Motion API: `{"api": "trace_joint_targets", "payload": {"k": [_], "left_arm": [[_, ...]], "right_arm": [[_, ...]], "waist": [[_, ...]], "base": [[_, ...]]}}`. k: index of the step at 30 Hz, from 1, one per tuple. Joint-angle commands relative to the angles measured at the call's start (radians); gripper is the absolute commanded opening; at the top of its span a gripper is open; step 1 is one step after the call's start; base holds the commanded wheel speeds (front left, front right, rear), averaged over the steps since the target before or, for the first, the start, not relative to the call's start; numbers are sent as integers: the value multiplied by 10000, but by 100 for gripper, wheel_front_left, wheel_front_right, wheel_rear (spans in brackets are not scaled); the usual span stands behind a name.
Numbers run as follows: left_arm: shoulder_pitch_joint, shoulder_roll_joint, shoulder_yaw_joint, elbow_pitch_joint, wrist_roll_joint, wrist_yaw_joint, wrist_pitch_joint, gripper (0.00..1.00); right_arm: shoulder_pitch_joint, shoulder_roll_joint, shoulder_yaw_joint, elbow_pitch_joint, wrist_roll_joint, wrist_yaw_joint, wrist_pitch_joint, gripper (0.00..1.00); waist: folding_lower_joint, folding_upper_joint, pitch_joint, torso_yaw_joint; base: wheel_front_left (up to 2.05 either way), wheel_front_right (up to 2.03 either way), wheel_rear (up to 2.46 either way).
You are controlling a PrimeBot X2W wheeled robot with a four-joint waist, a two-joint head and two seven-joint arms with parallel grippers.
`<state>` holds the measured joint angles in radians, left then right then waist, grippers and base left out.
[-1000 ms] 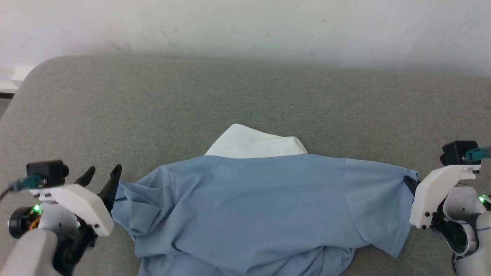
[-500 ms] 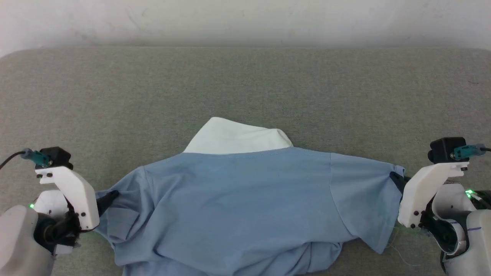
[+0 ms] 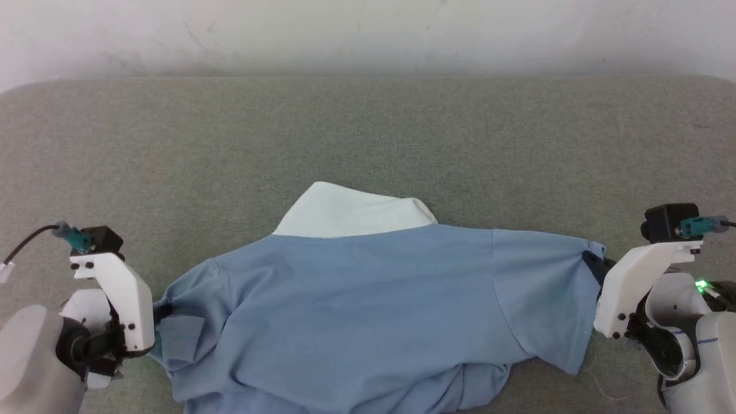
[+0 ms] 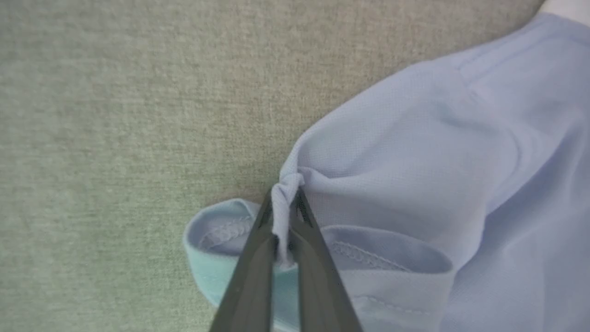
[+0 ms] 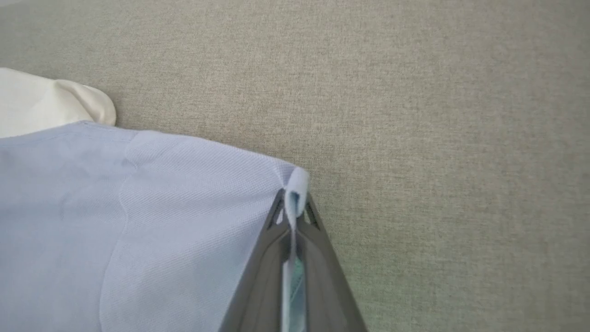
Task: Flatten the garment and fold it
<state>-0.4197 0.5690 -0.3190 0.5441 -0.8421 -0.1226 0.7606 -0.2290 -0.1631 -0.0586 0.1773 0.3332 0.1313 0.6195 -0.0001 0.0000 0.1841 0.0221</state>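
Note:
The garment [image 3: 368,310], a light blue knit shirt with a broad white collar [image 3: 353,213], lies spread across the grey-green fabric surface [image 3: 368,132]. My left gripper [image 3: 164,313] is shut on the bunched left sleeve [image 4: 368,175]; the left wrist view shows a pinch of cloth between its fingertips [image 4: 285,203]. My right gripper [image 3: 595,265] is shut on the edge of the right sleeve [image 5: 184,207], with a fold of hem clamped between the fingers [image 5: 294,203]. The cloth lies slack between both grippers. The shirt's lower part is bunched at the near edge.
The grey-green surface reaches back to a pale wall [image 3: 368,34]. Open surface lies beyond the collar and to either side of the sleeves [image 5: 438,115].
My left gripper moved in onto the left sleeve and closed on it, having stood open beside it a second ago. The head camera has shifted. The right gripper keeps its hold.

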Motion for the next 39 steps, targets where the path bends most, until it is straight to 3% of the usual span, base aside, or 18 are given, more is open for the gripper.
{"api": "trace_joint_targets", "payload": {"k": [1, 9, 17, 24, 32, 39], "left_arm": [[702, -355, -463, 306, 52, -61, -2, 0], [-384, -181, -138, -318, 660, 174, -1814, 0], [-2613, 60, 54, -424, 1761, 343, -3588, 0], [-5354, 125, 185, 399, 2708, 485, -5248, 0], [-8648, 320, 665, 1220, 3460, 776, -7678, 0], [-10038, 123, 568, 2544, 3575, 507, -8544, 0]], "right_arm": [[-150, -103, 69, -73, 52, -6, -198, 0], [-606, -594, 11, -378, -305, -6, -1359, 0], [-2677, -1082, -110, -56, -807, -6, -2184, 0], [-5975, -1713, 91, 623, -1182, -6, -2736, 0], [-9954, -1733, 293, 1926, -2205, -6, -4557, 0], [-11312, -1484, 724, 3261, -2366, -6, -5767, 0]], "waist": [[1, 0, -126, 61], [1, 0, -551, 477], [1, 0, -701, 508], [1, 0, 406, 146], [1, 0, 2042, -218], [1, 0, 2581, -239]], "base": [[0, 0, 0], [0, 0, 0], [0, 0, 0], [0, 0, 0], [0, 0, 0], [0, 0, 0]]}}
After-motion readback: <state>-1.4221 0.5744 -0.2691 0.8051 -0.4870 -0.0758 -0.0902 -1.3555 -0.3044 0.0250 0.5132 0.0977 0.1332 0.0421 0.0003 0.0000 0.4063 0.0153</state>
